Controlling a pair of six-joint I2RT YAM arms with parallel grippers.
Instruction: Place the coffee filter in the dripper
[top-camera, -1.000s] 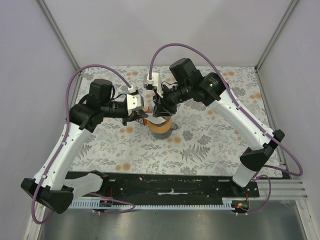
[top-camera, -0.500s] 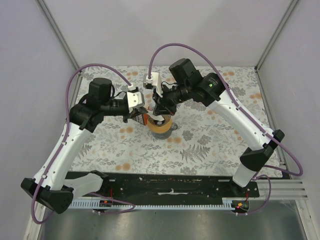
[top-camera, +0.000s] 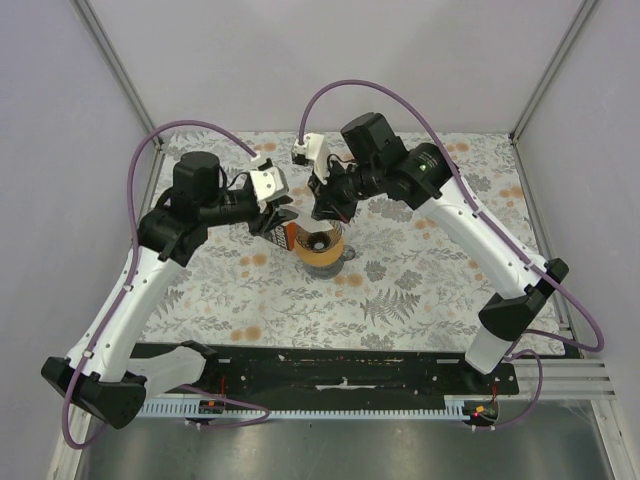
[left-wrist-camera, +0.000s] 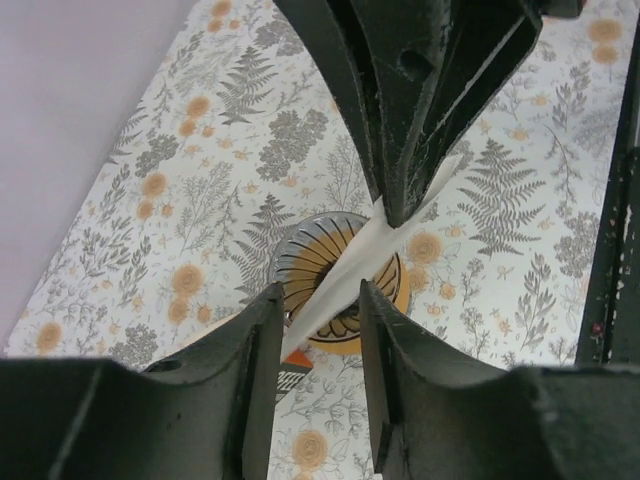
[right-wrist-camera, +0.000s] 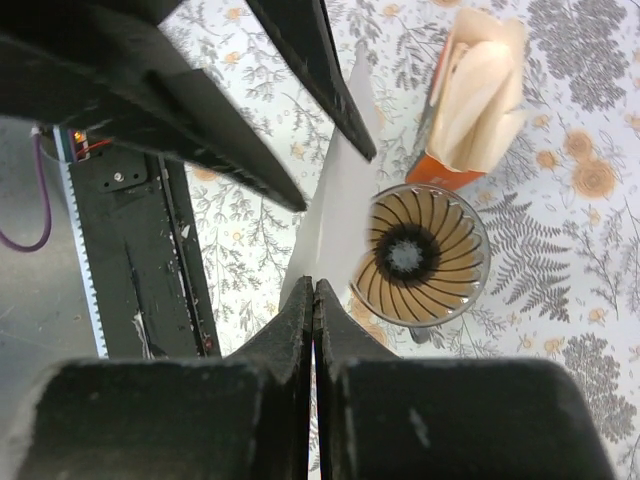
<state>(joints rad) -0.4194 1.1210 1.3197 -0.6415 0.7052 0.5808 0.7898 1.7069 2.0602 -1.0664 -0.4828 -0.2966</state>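
Above the dripper hangs the coffee filter (pinched).

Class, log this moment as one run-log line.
right gripper: shut on thin white paper coffee filter | left gripper: open around filter | grey ribbed see-through dripper: empty

Orange carton w/ cream papers on floral tablecloth.

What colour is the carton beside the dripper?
The carton is orange; the right wrist view shows it best.
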